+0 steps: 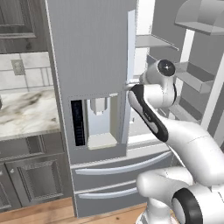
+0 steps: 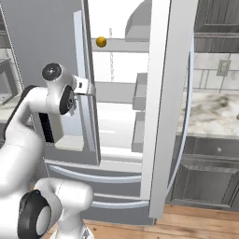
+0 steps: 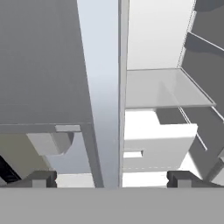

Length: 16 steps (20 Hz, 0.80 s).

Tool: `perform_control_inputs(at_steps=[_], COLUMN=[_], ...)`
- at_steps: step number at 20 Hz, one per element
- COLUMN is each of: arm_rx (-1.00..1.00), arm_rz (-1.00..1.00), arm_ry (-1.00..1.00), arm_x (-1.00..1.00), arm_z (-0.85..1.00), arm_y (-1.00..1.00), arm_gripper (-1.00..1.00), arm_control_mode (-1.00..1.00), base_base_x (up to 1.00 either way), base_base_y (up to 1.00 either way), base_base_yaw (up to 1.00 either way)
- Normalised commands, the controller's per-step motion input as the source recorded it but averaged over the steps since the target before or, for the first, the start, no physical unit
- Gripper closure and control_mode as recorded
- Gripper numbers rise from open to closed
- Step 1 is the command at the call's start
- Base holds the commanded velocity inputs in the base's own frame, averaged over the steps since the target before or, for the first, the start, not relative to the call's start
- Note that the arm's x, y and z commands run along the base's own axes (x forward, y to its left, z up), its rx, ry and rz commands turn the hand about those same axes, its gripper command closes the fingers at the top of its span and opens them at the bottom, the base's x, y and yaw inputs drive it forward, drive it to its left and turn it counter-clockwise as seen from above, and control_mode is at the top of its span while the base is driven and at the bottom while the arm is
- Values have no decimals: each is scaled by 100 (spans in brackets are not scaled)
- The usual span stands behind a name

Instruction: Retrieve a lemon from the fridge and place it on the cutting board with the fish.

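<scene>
The tall grey French-door fridge (image 3: 43, 61) is seen close up, its flat grey left door filling the upper left of the frame. A long pale vertical handle (image 3: 103, 96) runs down the centre from top to bottom. At the lower left, the recessed dispenser panel (image 3: 48, 144) is shown. To the right of the handle, the white interior is exposed, with a translucent glass shelf (image 3: 166, 89) above a white drawer (image 3: 157, 146). The two dark fingertips (image 3: 41, 178) of the gripper (image 3: 111, 178) are set wide apart on either side of the handle.

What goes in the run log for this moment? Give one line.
fridge: right door open, left shut | lemon: on upper shelf | pincer: open, straddling left door handle | lemon not yet grasped
</scene>
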Motion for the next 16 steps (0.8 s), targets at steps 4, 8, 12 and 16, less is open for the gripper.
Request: perform_control_inputs(at_steps=[4,8,12,16], arm_rx=[-2,-2,0,0], arm_rz=[0,0,0,0], arm_ry=[0,-8,-14,-9], arm_x=[58,26,18,31], arm_z=[4,0,2,4], arm_y=[7,7,3,0], arm_gripper=[-100,-100,-100,-100], arm_control_mode=[-100,-100,-100,-100], base_base_x=[0,0,0,0], base_base_y=[0,0,0,0], base_base_yaw=[0,0,0,0])
